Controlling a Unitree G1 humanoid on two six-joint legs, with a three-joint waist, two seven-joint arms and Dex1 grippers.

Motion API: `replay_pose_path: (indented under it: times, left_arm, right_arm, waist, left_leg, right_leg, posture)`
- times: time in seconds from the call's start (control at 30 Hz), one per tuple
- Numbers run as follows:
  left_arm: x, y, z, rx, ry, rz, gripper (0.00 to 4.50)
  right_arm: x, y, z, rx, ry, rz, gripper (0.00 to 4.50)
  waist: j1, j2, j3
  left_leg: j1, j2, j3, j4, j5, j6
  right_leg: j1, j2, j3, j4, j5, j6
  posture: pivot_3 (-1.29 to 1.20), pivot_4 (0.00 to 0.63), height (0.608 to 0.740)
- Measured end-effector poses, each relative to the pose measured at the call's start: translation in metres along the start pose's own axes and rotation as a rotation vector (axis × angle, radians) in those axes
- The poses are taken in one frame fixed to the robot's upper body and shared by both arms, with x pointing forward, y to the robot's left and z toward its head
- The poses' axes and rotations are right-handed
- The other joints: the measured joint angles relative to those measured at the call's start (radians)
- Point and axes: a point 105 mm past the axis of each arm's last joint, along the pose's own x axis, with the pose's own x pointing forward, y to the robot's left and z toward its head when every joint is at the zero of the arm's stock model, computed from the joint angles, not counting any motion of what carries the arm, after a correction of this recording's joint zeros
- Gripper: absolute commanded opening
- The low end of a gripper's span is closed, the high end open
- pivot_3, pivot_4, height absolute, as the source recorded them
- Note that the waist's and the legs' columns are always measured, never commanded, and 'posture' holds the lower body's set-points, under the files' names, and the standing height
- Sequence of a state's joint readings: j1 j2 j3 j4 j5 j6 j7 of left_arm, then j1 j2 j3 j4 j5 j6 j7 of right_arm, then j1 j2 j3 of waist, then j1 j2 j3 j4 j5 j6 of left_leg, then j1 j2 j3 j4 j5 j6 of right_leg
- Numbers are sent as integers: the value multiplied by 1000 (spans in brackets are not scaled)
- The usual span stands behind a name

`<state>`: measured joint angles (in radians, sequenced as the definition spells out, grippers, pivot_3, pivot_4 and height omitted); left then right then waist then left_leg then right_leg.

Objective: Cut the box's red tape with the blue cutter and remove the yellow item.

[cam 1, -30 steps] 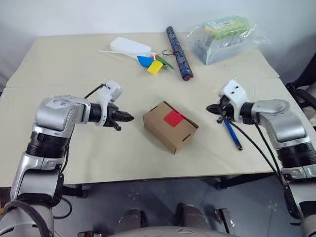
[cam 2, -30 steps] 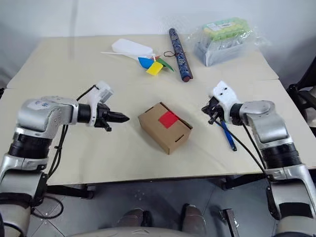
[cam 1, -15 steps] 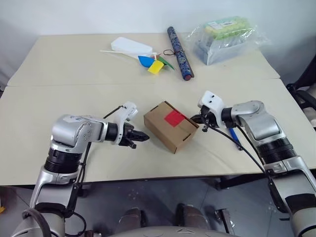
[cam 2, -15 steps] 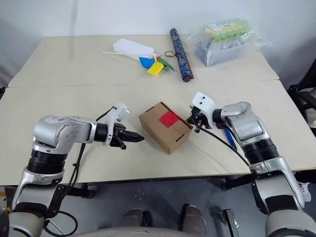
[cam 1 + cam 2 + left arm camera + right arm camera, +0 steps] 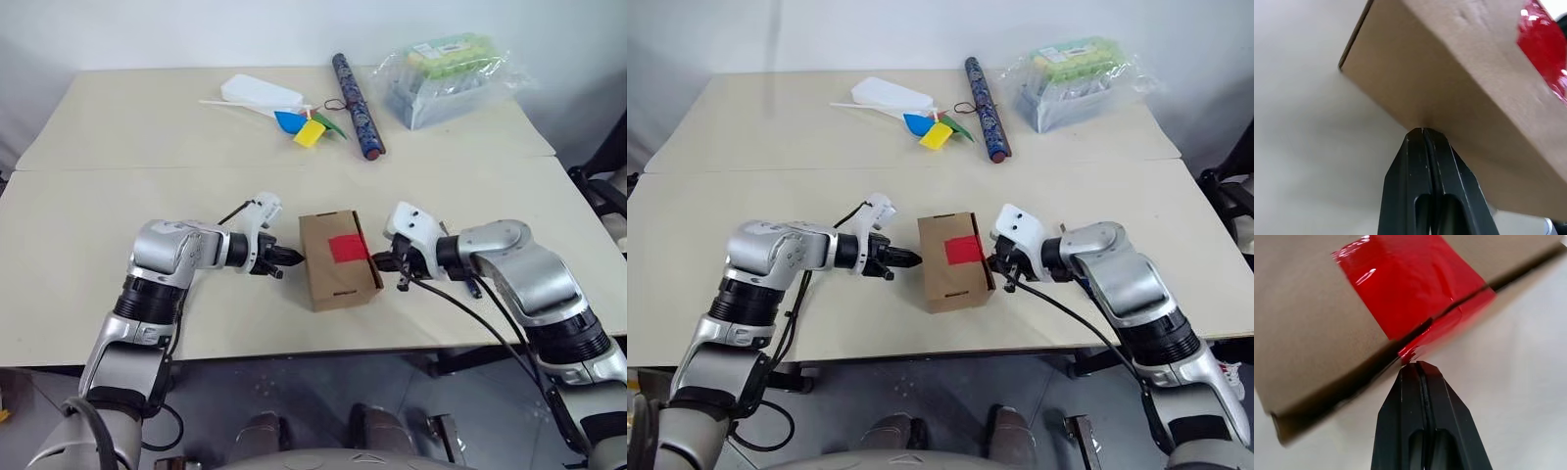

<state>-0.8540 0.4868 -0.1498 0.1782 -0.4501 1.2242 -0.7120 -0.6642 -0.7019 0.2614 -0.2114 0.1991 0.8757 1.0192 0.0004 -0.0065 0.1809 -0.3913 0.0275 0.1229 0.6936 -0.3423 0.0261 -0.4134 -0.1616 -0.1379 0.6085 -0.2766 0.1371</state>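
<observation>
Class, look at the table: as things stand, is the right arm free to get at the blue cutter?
Probably yes: the blue cutter lies bare on the table, just behind the right claw, which rests shut against the box.

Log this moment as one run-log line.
left gripper: shut, tip at box side | right gripper: shut, tip at red tape edge | blue cutter: on table, unheld | box: taped

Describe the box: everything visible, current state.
The box is a small brown corrugated cardboard carton lying flat on the table, closed. The red tape wraps from its top over the right edge, uncut. The left gripper and right gripper, jaws shut, press its opposite sides, tip against cardboard in both wrist views.
</observation>
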Motion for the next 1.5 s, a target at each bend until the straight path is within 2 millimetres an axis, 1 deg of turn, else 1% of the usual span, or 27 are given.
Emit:
replay_pose_path:
  times: [0.07,0.17,0.4,0.53,0.67,0.7,0.73,0.8,0.87,0.97,1.03,1.1,1.13,1.2,1.27,1.33,1.5]
  left_arm:
    - [1,0,3,22,-2,0,0]
    - [3,2,4,33,2,-1,0]
    - [7,8,6,62,17,8,0]
    - [2,13,12,80,11,24,0]
    - [-14,27,17,105,13,71,0]
    - [-19,29,20,119,12,79,0]
    - [-24,31,23,134,8,84,0]
    - [-32,27,33,159,-4,65,0]
    - [-37,17,45,185,-29,17,0]
    - [-39,-4,60,238,-55,-77,0]
    - [-38,-16,66,274,-64,-127,0]
    - [-33,-24,68,295,-64,-169,0]
    - [-31,-26,68,300,-60,-184,0]
    - [-21,-33,66,325,-37,-223,0]
    - [-13,-37,65,357,-14,-243,0]
    - [-8,-32,62,370,11,-230,0]
    - [4,-25,52,378,68,-226,0]
  right_arm:
    - [1,4,0,5,-1,2,8]
    - [1,3,1,10,-5,-25,8]
    - [4,-10,-4,20,-8,-107,8]
    - [-5,-24,-7,-9,2,-164,8]
    - [-26,-46,-6,-38,15,-270,8]
    - [-31,-49,-6,-40,17,-291,370]
    - [-35,-52,-6,-40,17,-309,581]
    - [-43,-56,-6,-13,23,-342,1264]
    - [-50,-56,-3,20,18,-366,1951]
    - [-62,-53,5,81,9,-403,2936]
    - [-68,-50,9,143,20,-412,3618]
    - [-73,-43,17,204,21,-402,4342]
    - [-73,-39,22,233,16,-392,4470]
    - [-69,-30,35,304,-10,-355,4470]
    - [-61,-23,41,334,-29,-323,4470]
    - [-51,-21,43,373,-53,-320,4470]
    - [-35,-29,40,481,-81,-376,4470]
  waist:
    - [0,0,0]
    - [-1,0,0]
    - [-1,0,0]
    - [-2,0,0]
    - [-3,0,0]
    - [-3,0,0]
    - [-2,0,0]
    - [-1,0,0]
    - [1,0,0]
    - [0,0,0]
    - [-1,0,0]
    - [-1,0,0]
    - [-1,0,0]
    - [-2,0,0]
    - [-2,0,0]
    - [-2,0,0]
    - [-1,0,0]
  left_leg:
    - [0,0,0,0,0,0]
    - [0,0,1,0,0,0]
    - [0,0,3,0,0,0]
    - [0,0,3,0,0,0]
    - [0,0,3,0,0,0]
    - [0,0,3,0,0,0]
    - [0,0,3,0,0,0]
    - [-1,0,3,0,0,0]
    - [-1,0,3,0,0,0]
    - [-2,0,2,1,0,0]
    - [-2,0,2,1,0,0]
    - [-2,0,2,1,0,0]
    - [-2,1,2,2,0,0]
    - [-2,1,2,3,0,0]
    - [-2,1,2,3,0,0]
    - [-2,0,3,3,0,0]
    - [-3,0,3,3,0,0]
  right_leg:
    - [0,0,0,0,0,0]
    - [0,0,0,0,0,0]
    - [0,0,0,0,0,0]
    - [0,0,0,0,0,0]
    - [0,0,0,0,0,0]
    - [0,0,0,0,0,0]
    - [0,0,0,0,0,0]
    - [-1,0,0,0,0,0]
    - [-1,0,-1,0,0,0]
    - [-1,0,-1,0,0,0]
    - [-1,0,-1,1,0,0]
    - [-1,0,-1,1,0,0]
    - [-1,0,-1,2,0,0]
    - [-1,0,-1,3,0,0]
    - [-1,0,-1,3,0,0]
    - [-1,0,0,2,0,0]
    - [-2,0,-1,3,0,0]
  posture:
    - [0,150,740]
    - [0,150,740]
    - [0,150,740]
    - [0,150,740]
    - [0,150,740]
    - [0,150,740]
    - [0,150,740]
    - [0,150,740]
    - [0,150,740]
    - [0,150,740]
    - [0,150,740]
    - [0,150,740]
    - [0,150,740]
    - [0,150,740]
    - [0,150,740]
    - [0,150,740]
    - [0,150,740]
